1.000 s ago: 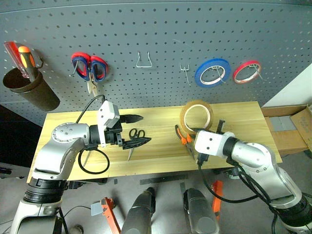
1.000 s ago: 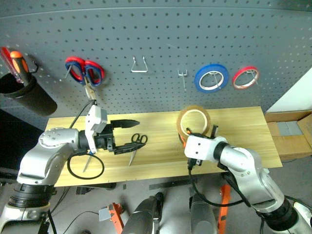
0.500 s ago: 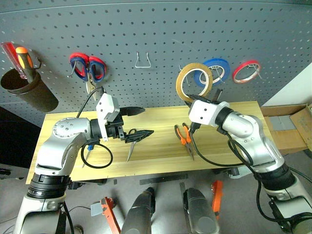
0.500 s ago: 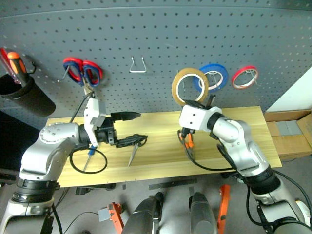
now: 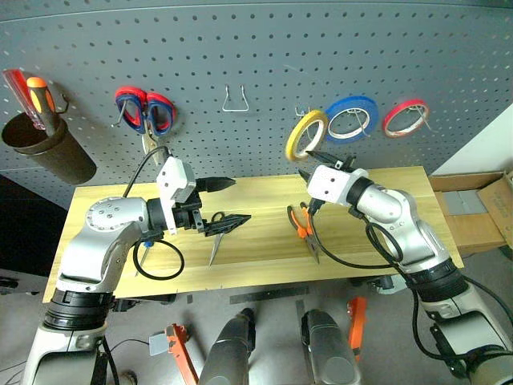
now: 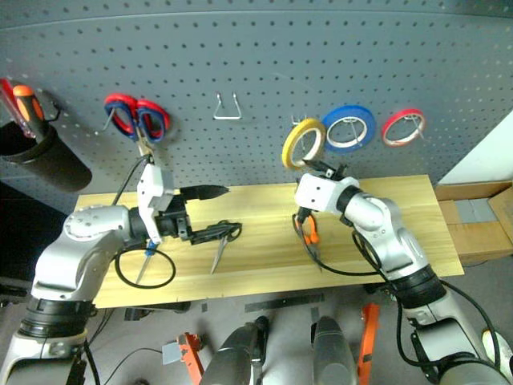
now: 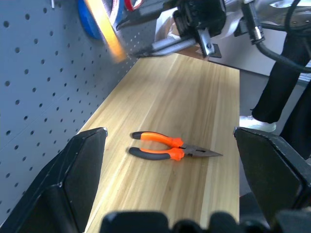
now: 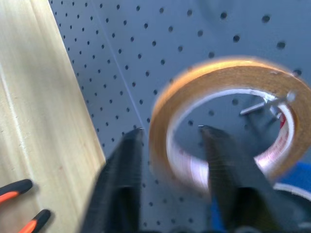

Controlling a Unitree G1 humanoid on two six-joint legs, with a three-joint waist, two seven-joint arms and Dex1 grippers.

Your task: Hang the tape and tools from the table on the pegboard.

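The yellow-tan tape (image 5: 306, 135) hangs on a small hook of the dark grey pegboard (image 5: 264, 48), beside the blue ring. My right gripper (image 5: 309, 163) is open just below it, and its fingers (image 8: 124, 179) straddle the ring's lower wall. My left gripper (image 5: 228, 202) is open and empty above the black-handled scissors (image 5: 214, 247), which lie on the table (image 5: 256, 269). The orange-and-black pliers (image 5: 303, 226) lie on the wood under my right arm. The blue-handled screwdriver (image 6: 147, 258) lies by my left arm, partly hidden.
On the board hang red-and-blue scissors (image 5: 147, 108), an empty wire hook (image 5: 235, 99), a blue tape ring (image 5: 350, 119) and a red tape ring (image 5: 405, 117). A black cup (image 5: 50, 148) with screwdrivers hangs at far left. Cardboard boxes (image 5: 481, 210) stand past the table's right end.
My right gripper has carried the tape from over the table up to the pegboard hook, and its fingers have come apart. The left arm has kept still.
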